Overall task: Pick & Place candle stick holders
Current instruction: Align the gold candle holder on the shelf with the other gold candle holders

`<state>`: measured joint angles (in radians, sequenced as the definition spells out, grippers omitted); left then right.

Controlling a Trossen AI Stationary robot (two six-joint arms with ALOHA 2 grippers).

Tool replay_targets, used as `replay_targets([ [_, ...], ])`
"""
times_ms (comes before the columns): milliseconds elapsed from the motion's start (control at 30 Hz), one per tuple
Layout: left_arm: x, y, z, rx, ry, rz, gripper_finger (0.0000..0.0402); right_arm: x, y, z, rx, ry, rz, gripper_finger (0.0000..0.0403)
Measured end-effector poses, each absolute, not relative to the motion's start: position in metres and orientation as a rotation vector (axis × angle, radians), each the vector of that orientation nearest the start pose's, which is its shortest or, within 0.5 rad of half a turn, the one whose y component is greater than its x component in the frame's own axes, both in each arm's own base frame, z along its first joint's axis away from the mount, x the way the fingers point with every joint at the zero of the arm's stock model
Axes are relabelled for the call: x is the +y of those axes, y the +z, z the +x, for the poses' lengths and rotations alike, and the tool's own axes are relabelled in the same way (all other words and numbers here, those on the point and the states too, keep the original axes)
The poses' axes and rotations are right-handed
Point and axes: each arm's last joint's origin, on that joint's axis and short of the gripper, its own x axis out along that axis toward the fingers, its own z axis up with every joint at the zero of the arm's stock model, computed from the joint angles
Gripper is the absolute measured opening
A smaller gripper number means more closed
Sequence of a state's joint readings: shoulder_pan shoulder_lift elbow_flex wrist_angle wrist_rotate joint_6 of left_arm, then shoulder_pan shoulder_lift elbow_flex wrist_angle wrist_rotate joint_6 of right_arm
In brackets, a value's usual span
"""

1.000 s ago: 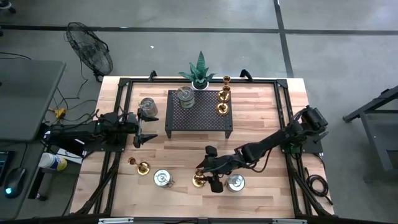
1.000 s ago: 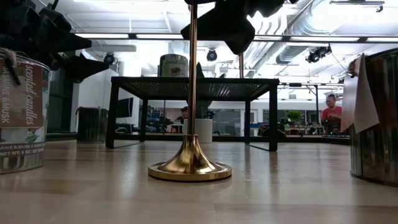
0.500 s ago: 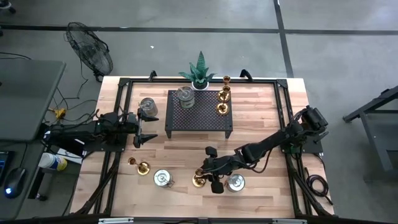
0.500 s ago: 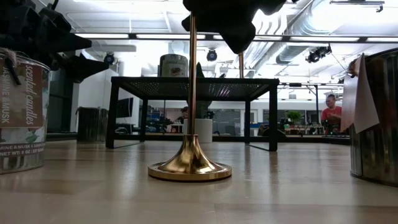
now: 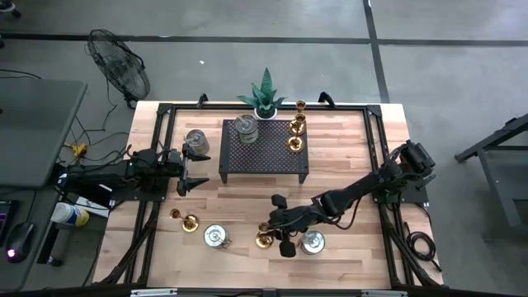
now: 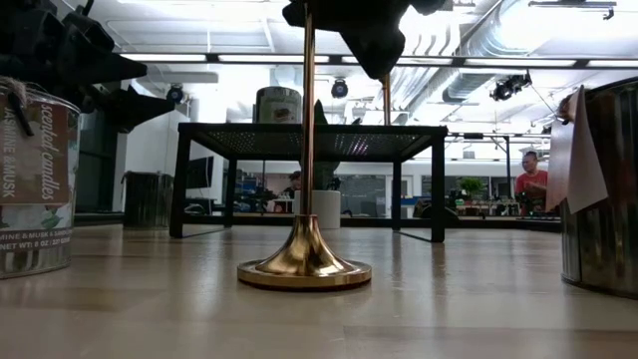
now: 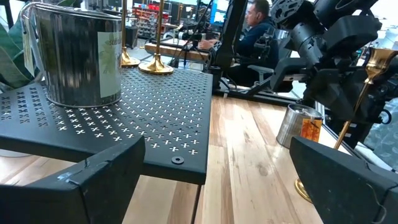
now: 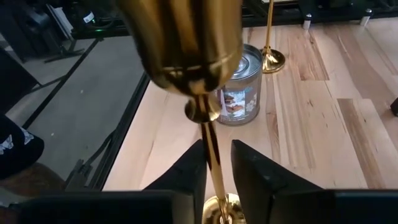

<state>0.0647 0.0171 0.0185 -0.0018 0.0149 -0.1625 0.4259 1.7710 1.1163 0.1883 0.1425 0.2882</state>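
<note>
A brass-gold candle stick holder (image 5: 264,239) with a round base and slim stem stands on its base (image 6: 304,269) at the table's near middle. My right gripper (image 5: 271,232) is closing around its stem. My left gripper (image 5: 196,172) is open and empty, left of the black perforated rack (image 5: 264,151). Two more brass holders (image 5: 295,132) and a silvery tin (image 5: 246,125) stand on the rack. Another brass holder (image 5: 188,221) and silvery tins (image 5: 216,237), (image 5: 313,242), (image 5: 196,142) stand on the table. My right gripper has the slim stem (image 8: 212,163) between its two fingers, high on the stem below the cup (image 8: 186,43). The fingers come slanting down from the table's right and lie across the stem. The holder stands upright, its base on the table.
A spiky green plant in a white pot (image 5: 265,97) stands behind the rack. A black frame runs along the table's edges (image 5: 375,165). Bare wood lies between the rack and the near row of holders. A person (image 6: 530,179) sits in the room beyond.
My right gripper has shifted slightly toward the table's left and a little up along the stem, and now shows on both sides of it in the low view. The brass holder has stayed upright on its base.
</note>
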Motion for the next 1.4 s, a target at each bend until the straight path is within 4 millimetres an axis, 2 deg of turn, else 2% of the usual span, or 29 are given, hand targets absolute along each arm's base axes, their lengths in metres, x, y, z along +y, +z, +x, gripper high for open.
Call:
replay_targets([
  [267, 0.006, 0.168, 0.097, -0.004, 0.050, -0.162, 0.0392, 0.157, 0.218, 0.357, 0.480, 0.209, 0.150, 0.0012],
  [633, 0.006, 0.168, 0.098, -0.003, 0.050, -0.162, 0.0392, 0.155, 0.222, 0.355, 0.485, 0.171, 0.139, 0.0007],
  [900, 0.006, 0.168, 0.098, -0.003, 0.050, -0.162, 0.0392, 0.150, 0.247, 0.347, 0.484, 0.139, 0.142, 0.0008],
  [1400, 0.006, 0.168, 0.098, -0.002, 0.050, -0.162, 0.0392, 0.127, 0.304, 0.303, 0.485, 0.078, 0.163, 0.0007],
])
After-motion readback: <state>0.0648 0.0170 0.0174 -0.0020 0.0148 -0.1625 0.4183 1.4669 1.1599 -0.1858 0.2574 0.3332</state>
